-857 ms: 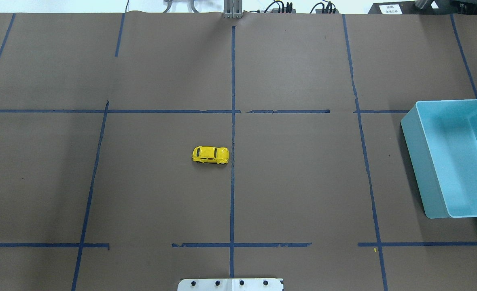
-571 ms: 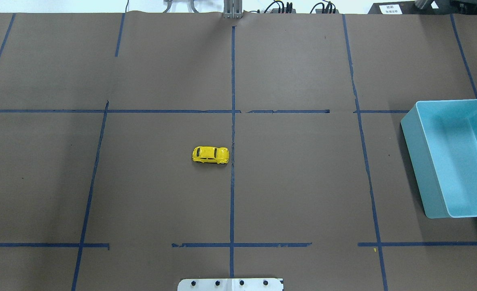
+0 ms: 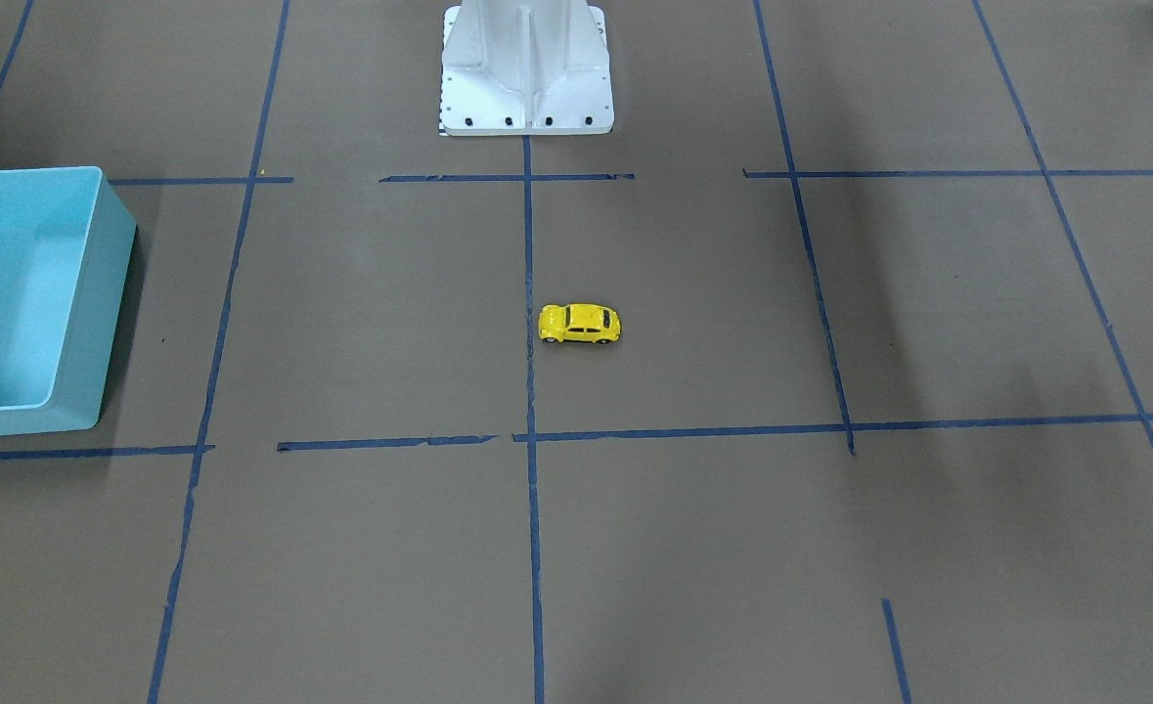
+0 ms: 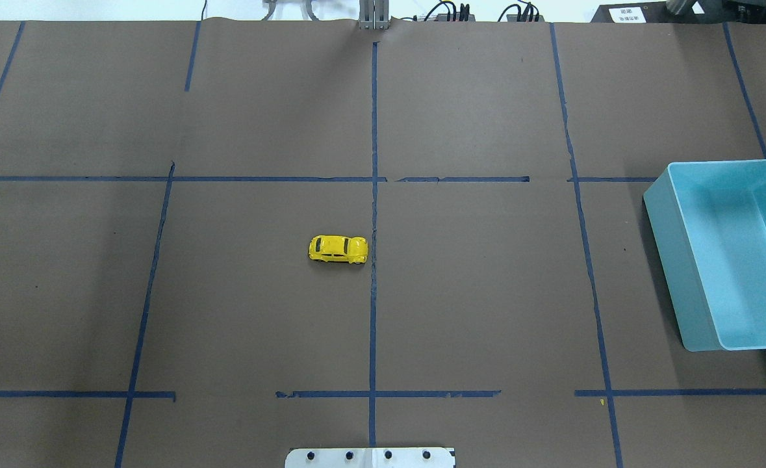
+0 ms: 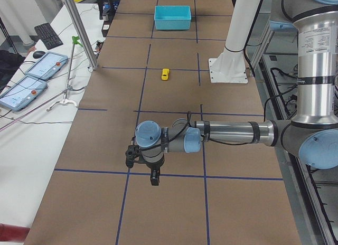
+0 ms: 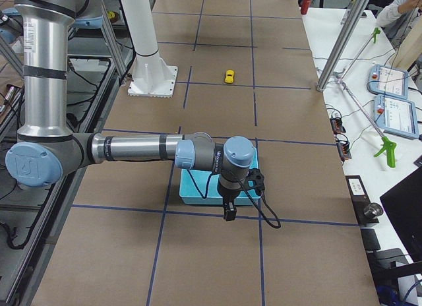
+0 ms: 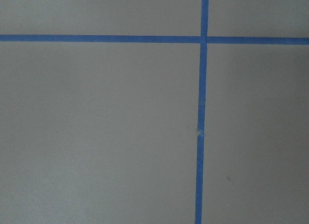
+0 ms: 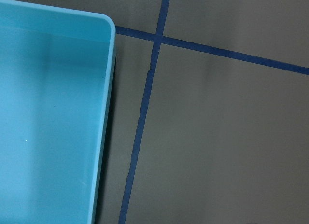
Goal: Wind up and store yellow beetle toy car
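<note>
The yellow beetle toy car (image 4: pixel 338 249) stands on its wheels near the middle of the brown table, just left of the central blue tape line; it also shows in the front view (image 3: pixel 580 324) and small in both side views (image 5: pixel 165 74) (image 6: pixel 229 76). Neither gripper is near it. My left gripper (image 5: pixel 153 179) hangs over the table's left end, seen only in the exterior left view; I cannot tell if it is open. My right gripper (image 6: pixel 227 214) hovers by the light-blue bin, seen only in the exterior right view; I cannot tell its state either.
The light-blue bin (image 4: pixel 675 260) stands empty at the table's right edge; the right wrist view shows its corner (image 8: pixel 48 113). The white robot base plate (image 3: pixel 527 88) stands at the near edge. Blue tape lines cross the paper. Cables and tablets (image 5: pixel 31 78) lie on the operators' side.
</note>
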